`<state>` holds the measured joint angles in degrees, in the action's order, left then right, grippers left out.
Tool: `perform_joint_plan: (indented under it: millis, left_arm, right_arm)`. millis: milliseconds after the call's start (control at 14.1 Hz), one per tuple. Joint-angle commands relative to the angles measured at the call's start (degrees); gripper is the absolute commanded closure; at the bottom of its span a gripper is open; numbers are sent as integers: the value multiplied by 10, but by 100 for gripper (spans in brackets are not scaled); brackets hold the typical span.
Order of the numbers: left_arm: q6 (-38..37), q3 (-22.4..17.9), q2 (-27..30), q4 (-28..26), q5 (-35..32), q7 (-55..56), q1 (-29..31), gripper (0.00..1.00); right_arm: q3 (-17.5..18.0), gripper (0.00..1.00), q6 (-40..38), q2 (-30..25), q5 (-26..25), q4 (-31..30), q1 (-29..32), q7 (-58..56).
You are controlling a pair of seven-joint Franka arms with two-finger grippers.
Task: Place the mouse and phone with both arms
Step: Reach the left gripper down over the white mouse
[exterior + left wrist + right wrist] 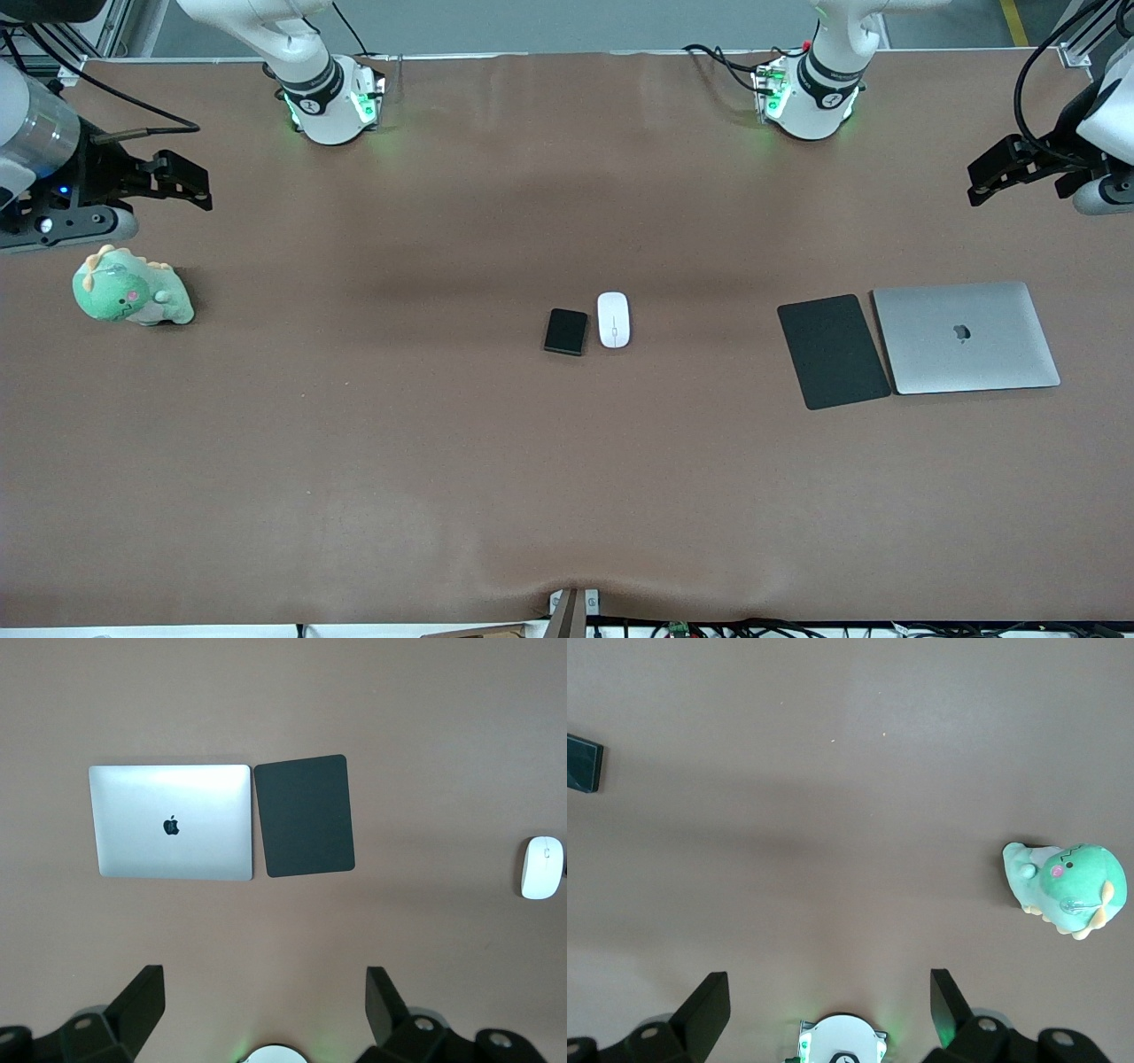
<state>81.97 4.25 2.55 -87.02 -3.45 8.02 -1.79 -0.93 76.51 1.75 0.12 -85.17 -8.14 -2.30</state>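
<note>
The white mouse [613, 320] lies in the middle of the table, and it also shows at the edge of the left wrist view [541, 867]. The black phone [566, 331] lies right beside it, toward the right arm's end, and its corner shows in the right wrist view [583, 763]. My left gripper [988, 177] hangs open and empty over the left arm's end of the table; its own view [264, 983] shows the jaws wide apart. My right gripper [199, 184] hangs open and empty over the right arm's end [829, 985].
A matte black mouse pad [833, 351] [304, 815] and a closed silver laptop [966, 337] [173, 822] lie side by side toward the left arm's end. A green dinosaur plush [133, 295] [1067, 889] sits toward the right arm's end, below the right gripper.
</note>
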Motion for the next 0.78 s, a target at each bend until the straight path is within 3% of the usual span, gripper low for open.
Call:
perform_joint_plan:
  millis: [0, 427, 711]
  left_arm:
    - [-11, -4, -6, 18, 0, -10, -1, 0]
    - [-11, 1, -23, 18, 2, -5, -12, 0]
    - [-8, 5, -48, 15, 34, -2, -15, 0]
  right_arm:
    - [1, 0, -6, -6, -9, 3, -8, 2]
    - [0, 0, -20, -10, -22, 4, -9, 11]
    - [-13, 0, -17, -9, -22, 4, 29, 11]
